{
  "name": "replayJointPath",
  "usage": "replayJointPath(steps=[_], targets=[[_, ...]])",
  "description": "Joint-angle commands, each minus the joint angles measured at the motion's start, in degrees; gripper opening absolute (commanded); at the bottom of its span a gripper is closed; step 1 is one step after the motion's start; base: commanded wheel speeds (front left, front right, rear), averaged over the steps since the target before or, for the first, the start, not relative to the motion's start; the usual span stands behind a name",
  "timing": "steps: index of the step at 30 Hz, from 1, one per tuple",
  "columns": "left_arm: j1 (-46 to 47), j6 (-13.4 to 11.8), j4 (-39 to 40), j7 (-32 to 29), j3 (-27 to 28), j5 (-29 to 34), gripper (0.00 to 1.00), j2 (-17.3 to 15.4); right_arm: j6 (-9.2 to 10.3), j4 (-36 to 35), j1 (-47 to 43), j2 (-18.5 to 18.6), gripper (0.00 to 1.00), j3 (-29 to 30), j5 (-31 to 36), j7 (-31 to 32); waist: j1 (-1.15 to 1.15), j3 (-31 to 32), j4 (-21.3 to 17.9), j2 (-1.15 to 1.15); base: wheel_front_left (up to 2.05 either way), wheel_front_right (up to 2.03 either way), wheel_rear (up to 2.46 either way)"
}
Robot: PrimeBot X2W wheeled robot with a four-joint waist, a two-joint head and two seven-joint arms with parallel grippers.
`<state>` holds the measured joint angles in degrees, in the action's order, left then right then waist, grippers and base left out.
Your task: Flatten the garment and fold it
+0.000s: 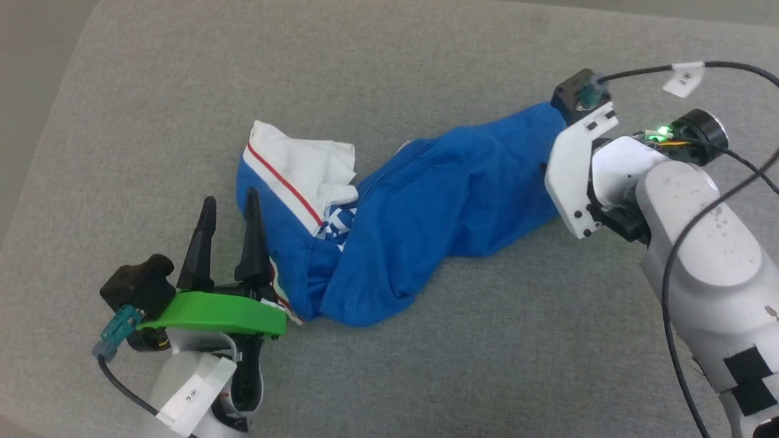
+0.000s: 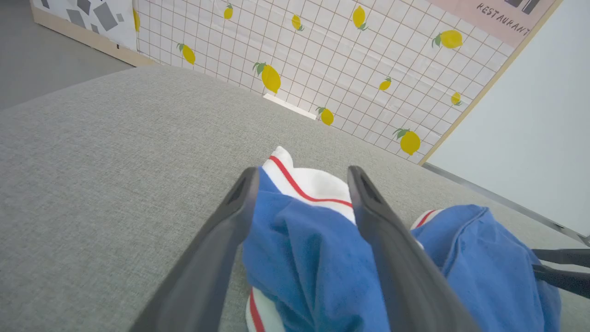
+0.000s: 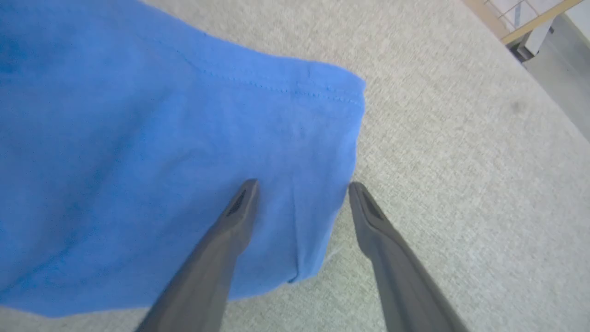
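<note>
The garment (image 1: 426,207) is a royal-blue jersey, bunched into a long crumpled roll on the grey cushion, running from lower left to upper right. A white sleeve with a red stripe (image 1: 298,164) sticks out at its left end. My left gripper (image 1: 230,196) stands open at that end, its right finger against the blue edge. In the left wrist view, blue cloth (image 2: 299,249) shows between the spread fingers of the left gripper (image 2: 302,171). My right gripper (image 3: 302,184) is open too, straddling the hemmed corner of the garment (image 3: 318,138). In the head view its fingers are hidden behind the wrist (image 1: 578,176).
The grey upholstered surface (image 1: 426,55) drops off along its left edge and far side. A black cable (image 1: 718,201) loops over the right forearm. A lemon-patterned wall (image 2: 350,60) stands beyond the surface in the left wrist view.
</note>
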<state>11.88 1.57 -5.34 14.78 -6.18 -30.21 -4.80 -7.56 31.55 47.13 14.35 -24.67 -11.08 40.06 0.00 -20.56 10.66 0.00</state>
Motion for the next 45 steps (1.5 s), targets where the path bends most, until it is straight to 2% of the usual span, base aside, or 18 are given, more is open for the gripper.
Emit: replayJointPath(steps=[1,8,9,10,16,20,27,30,35,40,43,44,45], targets=[[0.8,0.5,-0.4,0.2,0.3,0.4,1.0,0.5,0.08,1.1,1.1,0.2,1.0,-1.0,-0.3,1.3,0.0,-1.6,1.4,0.0,0.0,0.0,0.0],[0.9,1.2,-1.0,0.2,0.7,0.8,1.0,1.3,0.08,3.9,2.1,0.4,1.0,-5.4,-3.5,5.0,0.0,-2.2,2.0,0.0,0.0,0.0,0.0],[0.9,1.3,-1.1,0.2,0.8,0.8,1.0,1.4,0.08,3.9,2.0,0.5,0.18,-5.9,-4.6,4.9,0.0,-2.0,1.9,0.0,0.0,0.0,0.0],[0.8,1.4,-1.3,0.2,0.9,0.9,1.0,1.4,0.08,3.8,2.0,0.5,0.0,-6.0,-5.3,4.2,0.0,-1.7,1.8,0.0,0.0,0.0,0.0],[0.4,1.8,-2.4,0.2,1.2,1.3,1.0,1.6,0.08,2.0,0.9,1.2,0.0,-4.6,-10.0,-1.0,0.0,1.3,0.1,0.0,0.0,0.0,0.0],[-0.4,2.0,-3.2,0.2,1.4,1.5,1.0,1.6,0.08,-2.1,-2.3,2.3,0.0,-2.0,-12.2,-5.8,0.0,4.3,-1.6,0.0,0.0,0.0,0.0],[-2.5,1.9,-3.7,0.1,1.8,1.4,1.0,1.1,0.08,-12.3,-16.5,4.3,0.0,8.0,-13.1,-10.6,0.0,8.2,-4.2,0.0,0.0,0.0,0.0],[-3.0,1.9,-3.6,0.0,1.7,1.2,1.0,1.1,0.08,-16.5,-24.4,3.5,0.0,12.5,-13.4,-10.2,0.0,8.9,-4.6,0.0,0.0,0.0,0.0],[-3.4,1.8,-3.6,-0.3,1.4,0.8,1.0,1.1,0.08,-22.4,-37.8,1.2,0.0,17.7,-13.8,-5.6,0.0,9.4,-4.7,0.0,0.0,0.0,0.0],[-3.9,1.7,-3.9,-0.6,1.3,0.2,1.0,1.0,0.08,-26.2,-46.8,-1.1,0.0,20.0,-15.1,1.0,0.0,9.9,-4.5,0.0,0.0,0.0,0.0],[-4.2,1.6,-4.1,-0.9,1.4,0.0,1.0,0.9,0.08,-28.2,-49.0,-1.7,0.0,20.7,-15.1,3.5,0.0,10.2,-4.6,0.0,0.0,0.0,0.0],[-4.2,1.5,-4.1,-0.9,1.4,-0.1,1.0,0.8,0.08,-29.2,-49.2,-1.9,0.02,21.2,-14.8,3.3,0.0,10.3,-4.6,0.0,0.0,0.0,0.0],[-4.3,1.5,-4.1,-1.0,1.4,-0.1,1.0,0.8,0.08,-29.9,-49.2,-2.1,0.43,21.5,-14.6,2.8,0.0,10.4,-4.6,0.0,0.0,0.0,0.0]])
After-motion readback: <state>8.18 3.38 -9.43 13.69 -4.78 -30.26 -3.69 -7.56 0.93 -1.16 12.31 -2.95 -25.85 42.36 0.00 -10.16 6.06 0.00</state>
